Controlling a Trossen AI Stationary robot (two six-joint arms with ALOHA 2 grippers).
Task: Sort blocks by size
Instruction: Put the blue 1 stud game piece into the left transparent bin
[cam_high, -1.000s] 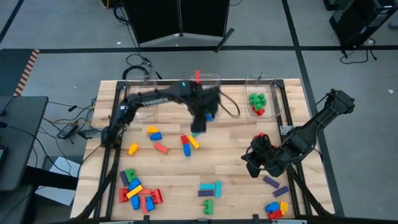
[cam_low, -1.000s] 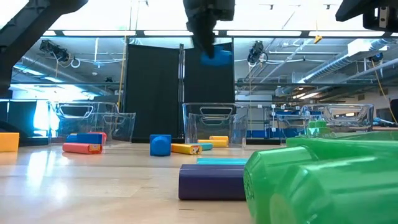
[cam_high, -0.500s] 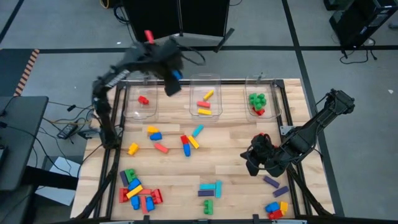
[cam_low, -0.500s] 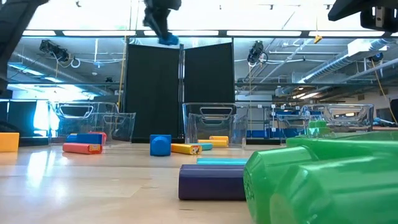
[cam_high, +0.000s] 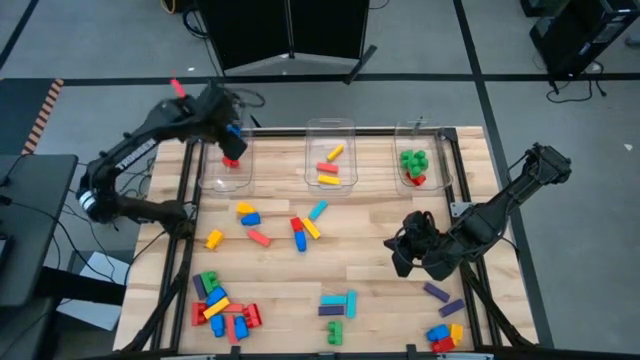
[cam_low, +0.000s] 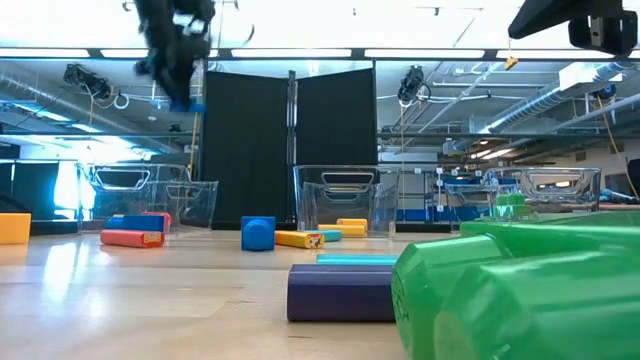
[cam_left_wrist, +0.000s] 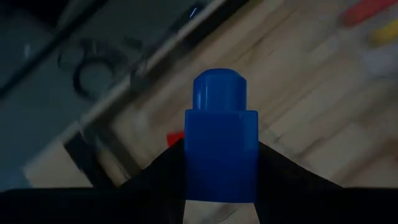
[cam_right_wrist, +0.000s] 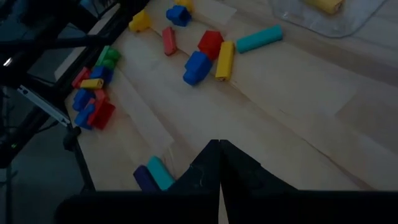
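Grey floor with black tape lines around a pale wooden tabletop (cam_high: 370, 255); dark screen panels beyond the far edge.

Along the far edge, three clear bins in a row. Left bin (cam_high: 225, 165): one small red block (cam_high: 231, 161) inside. Middle bin (cam_high: 329, 155): a yellow block (cam_high: 334, 152) lying aslant, a red block (cam_high: 327, 168) and a second yellow block (cam_high: 327, 179) below it. Right bin (cam_high: 418, 158): a cluster of green blocks (cam_high: 412, 160) with a red block (cam_high: 417, 180) at its near side.

Above the left bin, the left gripper (cam_high: 232, 135), fingers (cam_left_wrist: 155, 174) partly apart and clamped on a small blue block (cam_left_wrist: 221, 146), its single stud pointing away from the wrist; in the low view, raised well above the tabletop (cam_low: 180, 70).

At the right side of the tabletop, the right gripper (cam_high: 400, 256), raised, fingers pressed fully together, holding nothing.

Loose on the tabletop: a scatter near the middle, with a cyan block (cam_high: 317, 210), a yellow long block (cam_high: 311, 228) and a red-and-blue pair (cam_high: 299, 234); a heap of mixed blocks (cam_high: 222, 306) at the near left; cyan, purple and green blocks (cam_high: 338, 310) near the front centre; purple blocks (cam_high: 441, 297) and a blue-yellow-red cluster (cam_high: 444, 336) at the near right.
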